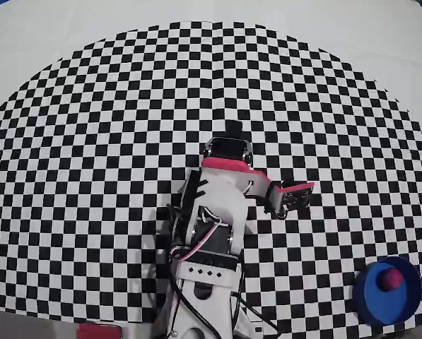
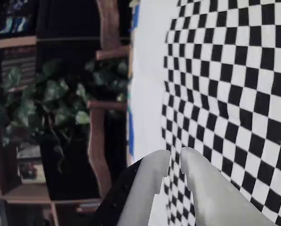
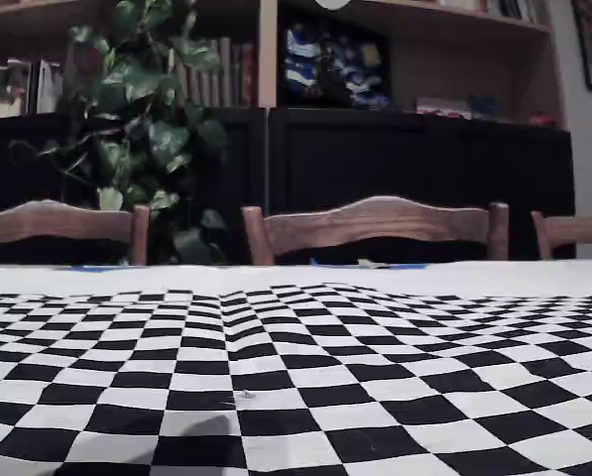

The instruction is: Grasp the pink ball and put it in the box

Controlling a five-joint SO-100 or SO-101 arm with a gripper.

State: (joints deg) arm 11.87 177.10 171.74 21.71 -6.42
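Observation:
In the overhead view the pink ball lies inside the box, a round blue tub at the mat's near right corner. The white arm with pink-red trim is folded at the middle of the mat, well left of the box. My gripper points toward the far edge, rolled on its side, far from the ball. The wrist view shows the gripper shut, its grey fingertips almost touching with nothing between them, above checkered cloth. Ball, box and gripper are out of the fixed view.
A black-and-white checkered mat covers the white table. A pink-red block sits at the near edge, left of the arm's base. Beyond the far edge stand wooden chairs, a leafy plant and dark shelves.

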